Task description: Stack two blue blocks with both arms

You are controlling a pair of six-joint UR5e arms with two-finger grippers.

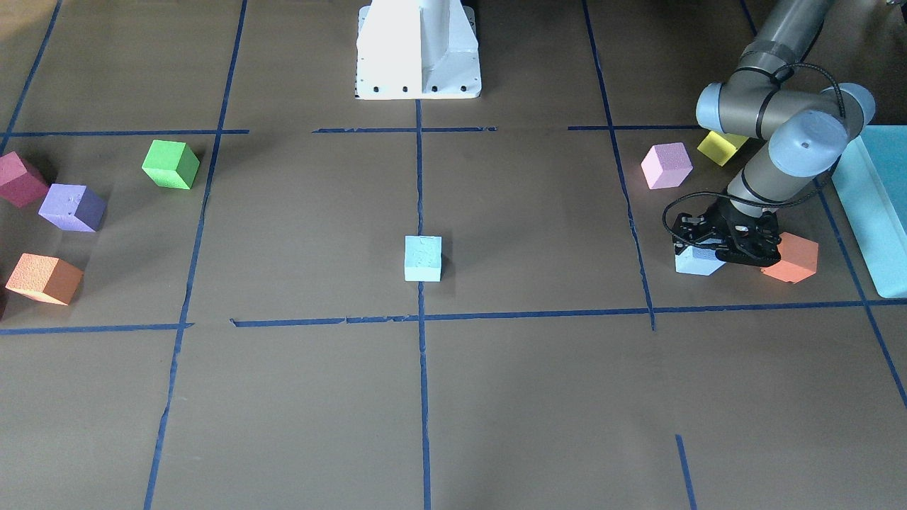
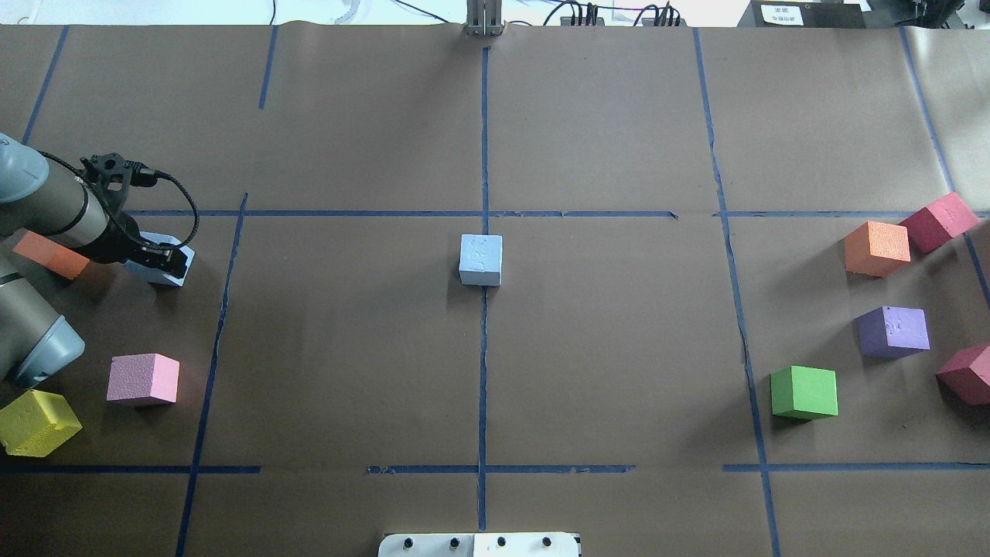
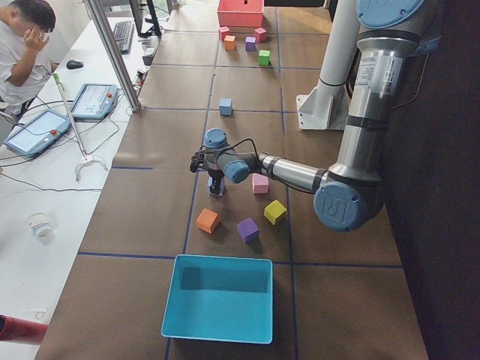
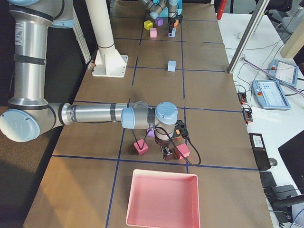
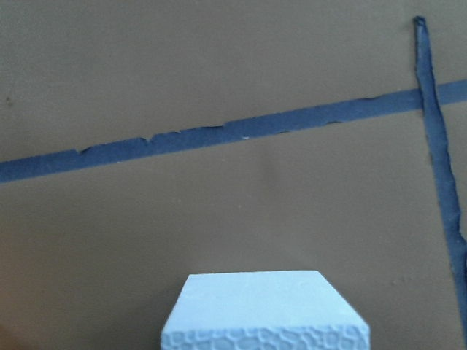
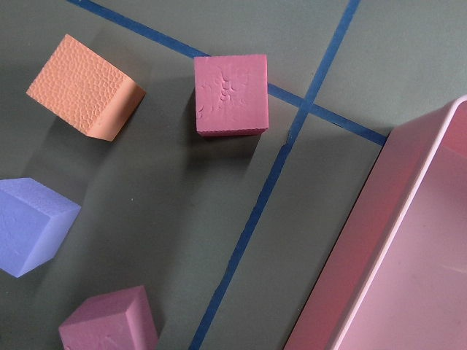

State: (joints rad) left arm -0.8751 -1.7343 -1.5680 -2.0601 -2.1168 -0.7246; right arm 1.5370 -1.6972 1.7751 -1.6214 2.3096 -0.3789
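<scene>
Brown table with blue tape grid, white desk alongside

The overhead view looks down on the table from behind the robot; the front-facing one faces its pedestal. Both share the central pale blue block. 2 side views look along the table; 2 wrist cameras sit close above it.

- I see the pale blue block alone mid-worktop, bare paper all around it.
- An orange cube crowds my left tool; a pink cube sits near, robot-side.
- Between tool and block I have an open lane.
</scene>
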